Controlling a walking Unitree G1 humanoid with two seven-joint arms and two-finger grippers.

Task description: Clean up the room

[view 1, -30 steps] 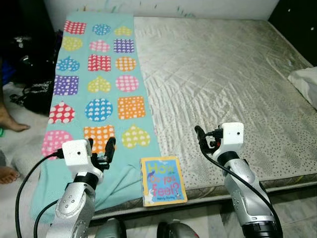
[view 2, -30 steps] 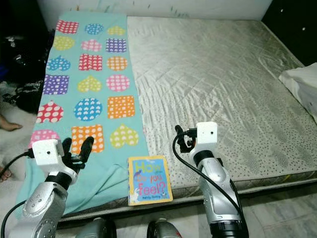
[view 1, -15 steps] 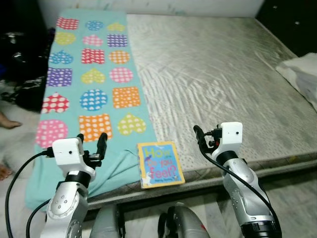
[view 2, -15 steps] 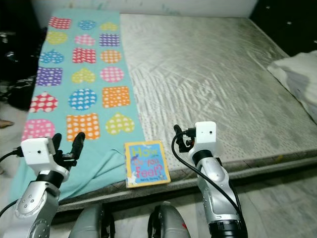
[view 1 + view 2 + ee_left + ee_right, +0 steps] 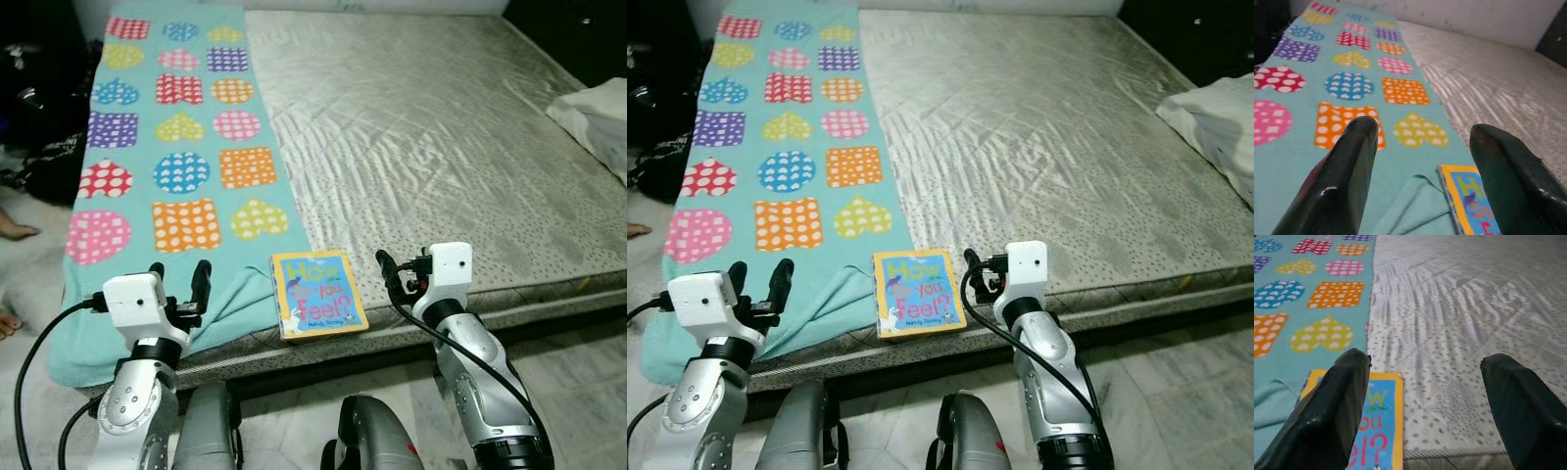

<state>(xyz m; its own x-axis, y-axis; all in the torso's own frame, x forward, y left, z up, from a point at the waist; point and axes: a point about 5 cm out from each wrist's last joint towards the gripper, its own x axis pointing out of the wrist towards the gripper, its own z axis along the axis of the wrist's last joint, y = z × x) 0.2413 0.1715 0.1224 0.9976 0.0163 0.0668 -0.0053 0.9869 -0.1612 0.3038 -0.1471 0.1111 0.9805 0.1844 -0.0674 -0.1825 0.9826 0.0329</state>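
One blue and yellow children's board book (image 5: 317, 294) flat at mattress (image 5: 460, 147) edge, beside one teal patterned blanket (image 5: 176, 157). Left gripper (image 5: 178, 284), right gripper (image 5: 400, 277): both fingers spread wide, empty.

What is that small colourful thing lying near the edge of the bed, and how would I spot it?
Start at the big mattress and follow its near edge to where the teal blanket with dotted hearts and squares ends. Right beside the blanket lies a small book, flat and face up. Its yellow border, blue cover and large lettering set it apart from the soft bedding around it.
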